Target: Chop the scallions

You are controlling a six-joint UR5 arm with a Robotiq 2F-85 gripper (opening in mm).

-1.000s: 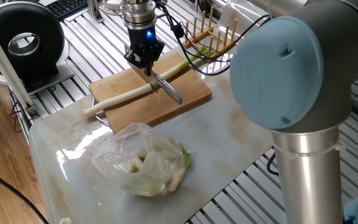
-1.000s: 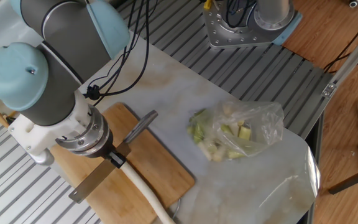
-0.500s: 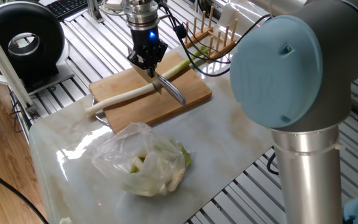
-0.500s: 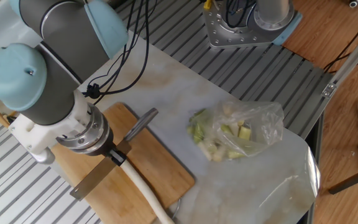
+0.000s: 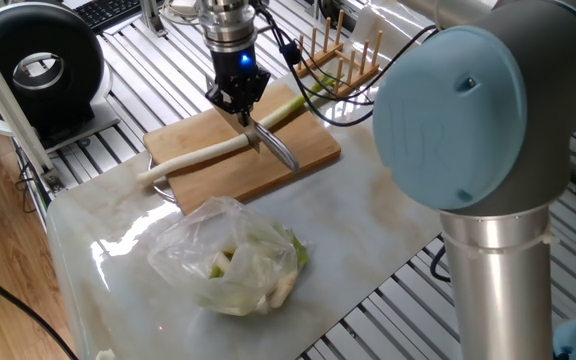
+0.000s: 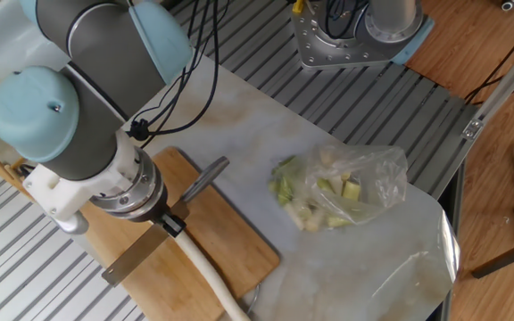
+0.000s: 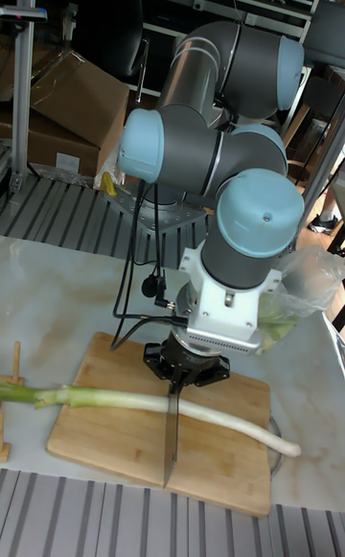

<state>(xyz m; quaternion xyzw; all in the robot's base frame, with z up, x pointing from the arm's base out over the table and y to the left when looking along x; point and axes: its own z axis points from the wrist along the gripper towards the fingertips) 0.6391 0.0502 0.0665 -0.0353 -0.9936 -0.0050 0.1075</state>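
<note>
The gripper (image 5: 241,108) is clenched on a knife (image 7: 172,437), blade crossing the scallions (image 7: 144,402). That one long stalk lies uncut across the wooden board (image 7: 105,442), its white end overhanging the board's edge.

The scallions (image 7: 144,402) are one long, thin, uncut stalk lying flat across the wooden board (image 7: 105,442). In the tall fixed view it runs almost the whole width of the board: the green leafy end (image 7: 14,392) reaches past one edge, the stalk pales to creamy white along the middle, and the rounded white tip (image 7: 287,448) hangs just off the opposite edge, curving slightly downward. In one fixed view the stalk (image 5: 203,154) lies diagonally on the board, its white end over the tabletop (image 5: 368,220) and its green end toward the far side. A knife blade (image 7: 171,442) crosses it near mid-length.
</note>
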